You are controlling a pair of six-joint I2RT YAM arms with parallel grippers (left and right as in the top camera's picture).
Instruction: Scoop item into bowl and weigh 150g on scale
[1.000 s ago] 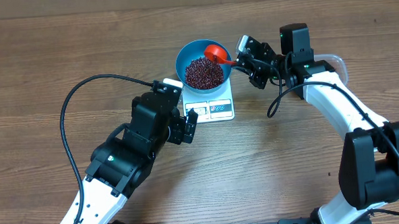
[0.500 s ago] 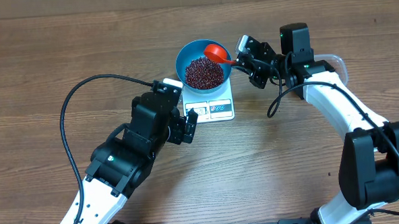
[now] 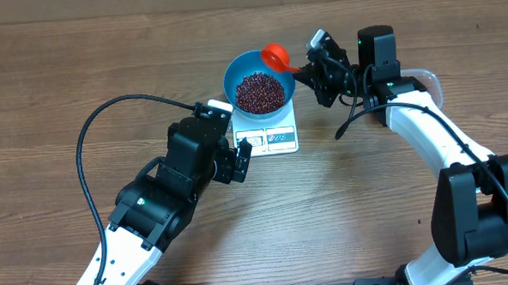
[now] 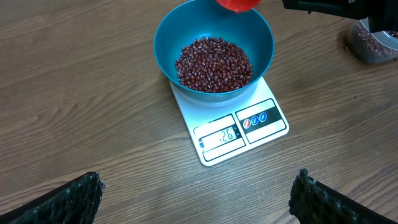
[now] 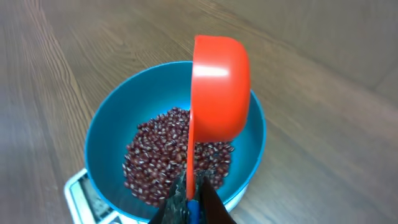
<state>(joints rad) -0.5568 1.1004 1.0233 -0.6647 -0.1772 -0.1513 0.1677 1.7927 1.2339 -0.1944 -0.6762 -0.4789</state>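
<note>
Right gripper (image 5: 189,200) pinches the red scoop (image 5: 221,87), rolled sideways above the blue bowl (image 5: 102,127); left gripper (image 4: 198,186) hovers spread.

I count one blue bowl (image 3: 230,77), one white scale (image 3: 281,139), one red scoop (image 3: 275,55), one clear tub (image 4: 373,46), two robot arms, a left arm (image 3: 158,202) and a right arm (image 3: 434,139), and beans (image 3: 259,91) beyond counting.

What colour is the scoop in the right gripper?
Orange-red; the scoop shows best in the right wrist view.
</note>
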